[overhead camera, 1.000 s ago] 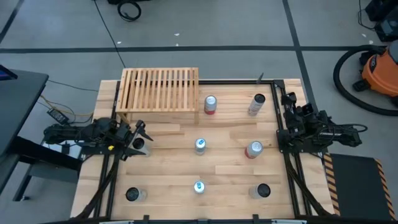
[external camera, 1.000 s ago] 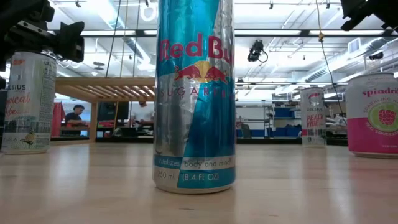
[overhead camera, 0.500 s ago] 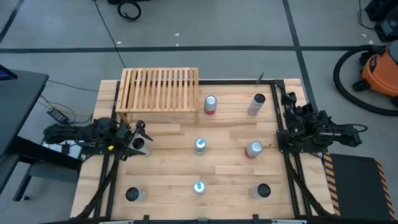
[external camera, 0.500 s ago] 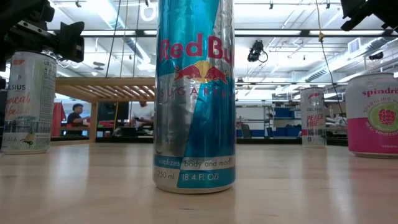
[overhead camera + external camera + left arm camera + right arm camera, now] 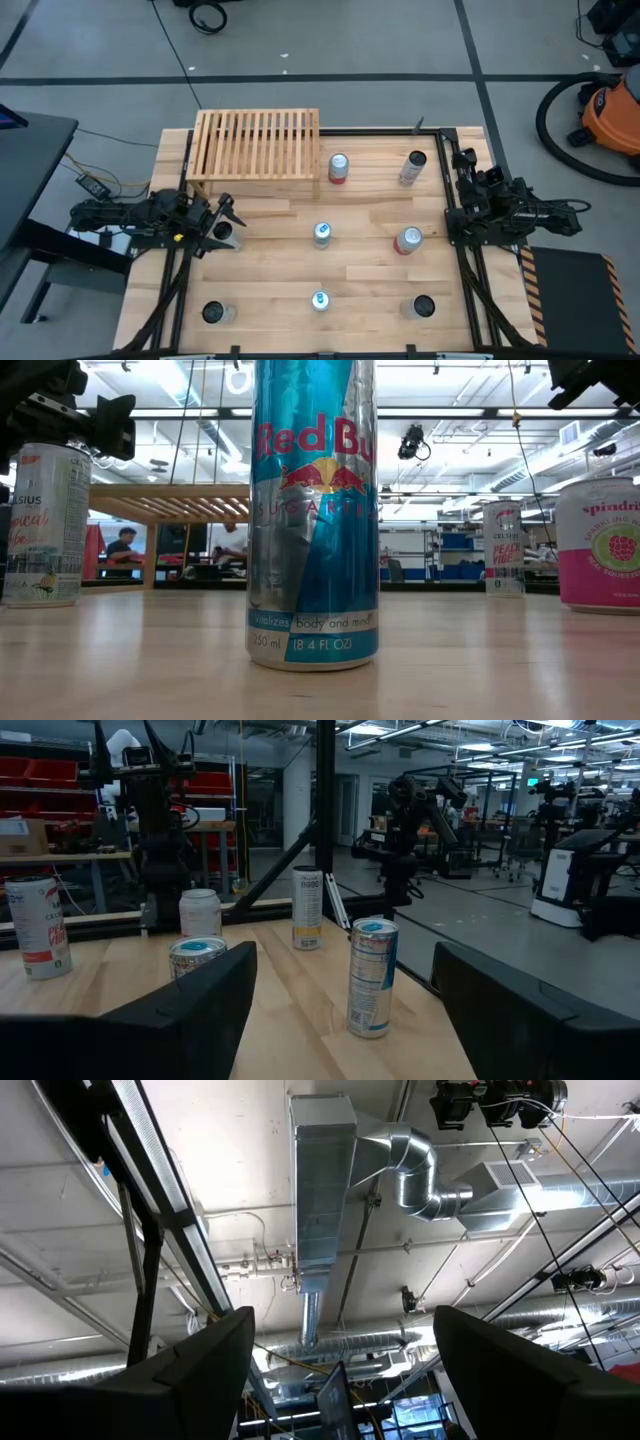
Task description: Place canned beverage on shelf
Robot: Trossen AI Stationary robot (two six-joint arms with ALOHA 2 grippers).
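From above, a plank surface [image 5: 280, 290] holds a pale slatted shelf [image 5: 258, 145] at about 11 o'clock, nothing standing on it.

Eight cans stand upright, all well apart. From left to right: a dark-topped can [image 5: 212, 313] at 7 o'clock; a can [image 5: 224, 232] at 9 o'clock, just in front of the left pincer [image 5: 222, 222], whose fingers stand released and spread, grasping nothing; a blue-topped can [image 5: 322, 234] at centre; a slim Red Bull can [image 5: 319, 300] at 6 o'clock; a red can [image 5: 338, 168] beside the shelf; a red-and-white can [image 5: 407, 240] at 3 o'clock; a tall pale can [image 5: 411, 168] at 1 o'clock; a dark-topped can [image 5: 422, 307] at 5 o'clock.

The right pincer [image 5: 340, 1370] is parked at the 3 o'clock edge, pointing at the ceiling, fingers apart and empty.

These cans look stiff but thin-walled and smooth, likely slippery, and heavy if full. Best gripped around mid-body, squeezing gently.
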